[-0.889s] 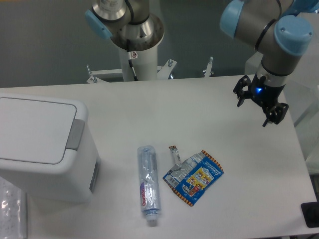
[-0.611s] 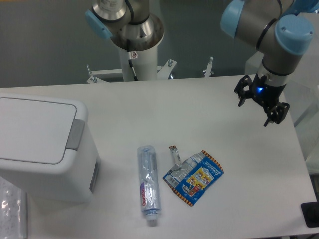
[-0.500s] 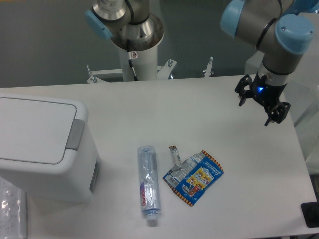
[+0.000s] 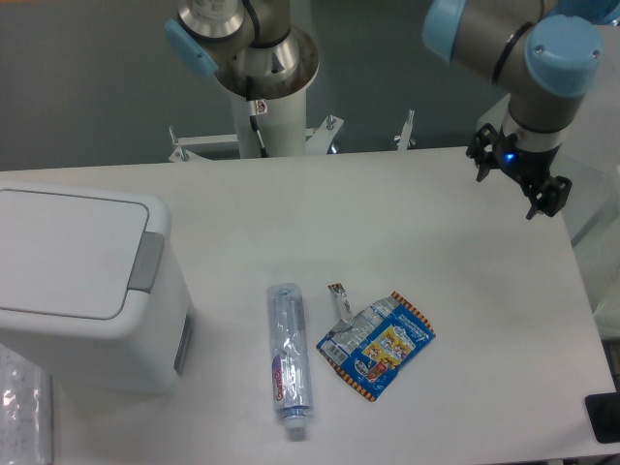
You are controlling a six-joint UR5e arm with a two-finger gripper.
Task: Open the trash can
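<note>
The gripper (image 4: 516, 184), fingers apart and empty, hangs over the table's far right corner; crossing low toward the trash can (image 4: 82, 291) risks snagging the bottle (image 4: 288, 358).

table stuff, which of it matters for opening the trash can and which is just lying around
For the job:
- trash can, lid shut
- its grey push-button
- pincer, open, empty, above the table's far right

Just lying about:
- plastic bottle on its side
- torn snack wrapper beside it
</note>
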